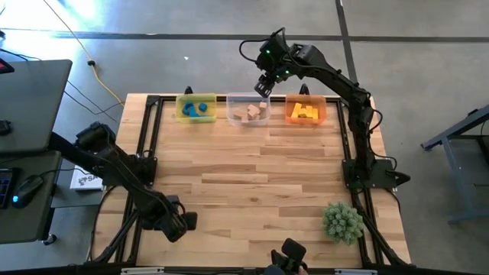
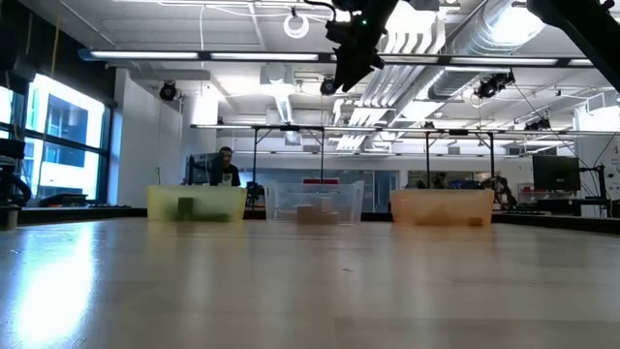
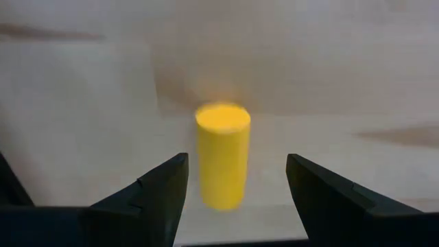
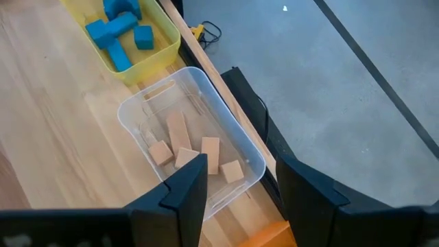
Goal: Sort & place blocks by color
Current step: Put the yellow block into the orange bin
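The counter (image 1: pixel 252 164) is showing pale wood planks with a smooth, faintly glossy finish, framed in dark matt metal. The clear bin (image 4: pixel 206 120) is looking like thin glossy plastic, holding plain unpainted wooden blocks (image 4: pixel 185 147). The yellow cylinder (image 3: pixel 222 154) is appearing smooth and evenly painted, matt.

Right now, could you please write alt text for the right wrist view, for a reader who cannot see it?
The open right gripper hangs above a clear bin holding several tan wooden blocks. Beside it, a yellow bin holds blue blocks. Both bins sit on the wooden table near its edge, with grey floor beyond.
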### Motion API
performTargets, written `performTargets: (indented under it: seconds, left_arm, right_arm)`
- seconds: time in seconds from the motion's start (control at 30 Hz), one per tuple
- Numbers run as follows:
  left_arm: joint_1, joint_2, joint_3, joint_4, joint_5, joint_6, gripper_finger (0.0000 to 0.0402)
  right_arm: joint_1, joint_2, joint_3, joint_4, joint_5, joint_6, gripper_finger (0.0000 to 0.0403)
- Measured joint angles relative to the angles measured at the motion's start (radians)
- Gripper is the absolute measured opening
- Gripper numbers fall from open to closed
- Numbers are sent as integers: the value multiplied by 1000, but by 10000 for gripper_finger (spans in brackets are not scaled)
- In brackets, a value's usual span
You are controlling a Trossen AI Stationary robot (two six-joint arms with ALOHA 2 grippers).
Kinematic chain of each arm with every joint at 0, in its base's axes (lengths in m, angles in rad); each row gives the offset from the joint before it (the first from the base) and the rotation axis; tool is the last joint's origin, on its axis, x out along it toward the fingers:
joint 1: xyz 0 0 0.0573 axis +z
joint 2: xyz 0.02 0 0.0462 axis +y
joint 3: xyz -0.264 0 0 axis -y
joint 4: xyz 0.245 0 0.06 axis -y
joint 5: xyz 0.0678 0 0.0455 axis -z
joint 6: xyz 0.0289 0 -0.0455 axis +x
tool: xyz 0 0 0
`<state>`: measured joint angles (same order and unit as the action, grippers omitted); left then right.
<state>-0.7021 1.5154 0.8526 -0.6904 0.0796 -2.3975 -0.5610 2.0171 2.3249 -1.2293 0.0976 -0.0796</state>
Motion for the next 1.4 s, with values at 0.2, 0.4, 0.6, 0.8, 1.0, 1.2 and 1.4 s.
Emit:
performTargets:
  seconds: [0.2,0.4,0.6,0.8,1.0,1.2,1.4]
  left_arm:
    - [-1,88,74,-35,29,-1,234]
    - [1,163,106,-57,67,0,234]
    - [1,215,114,-38,76,4,234]
    - [1,215,113,-44,77,12,199]
    - [1,213,113,-44,78,50,110]
    - [1,212,114,-43,67,84,94]
    - [10,166,113,-40,-86,77,94]
  right_arm:
    - [0,0,0,0,0,-8,161]
    - [0,0,0,0,0,-11,161]
    - [0,0,0,0,0,-11,161]
    - [0,0,0,0,0,-11,161]
    - [0,0,0,1,-2,-9,161]
    - [0,0,0,7,-2,-11,161]
    - [0,0,0,7,-3,-11,161]
